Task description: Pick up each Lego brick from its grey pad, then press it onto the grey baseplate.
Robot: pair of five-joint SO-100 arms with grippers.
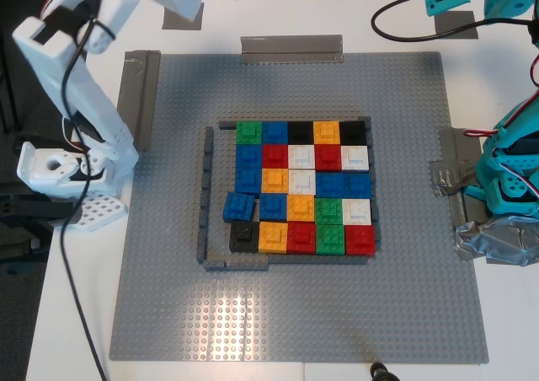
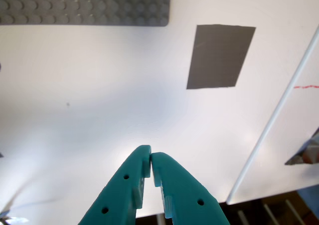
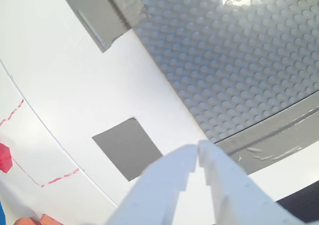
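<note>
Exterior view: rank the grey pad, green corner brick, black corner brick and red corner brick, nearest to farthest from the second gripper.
From my second gripper, at the exterior view's top left:
1. Grey pad: just beside the jaws, off the baseplate.
2. Green brick: block's top left corner.
3. Black brick: bottom left corner.
4. Red brick: bottom right corner.

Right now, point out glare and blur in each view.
Exterior view: a bright glare patch on the large studded mid-grey baseplate near the bottom edge. Second wrist view: strong glare washes the studs; my white second gripper is blurred. First wrist view: evenly lit, my teal first gripper fairly sharp.
</note>
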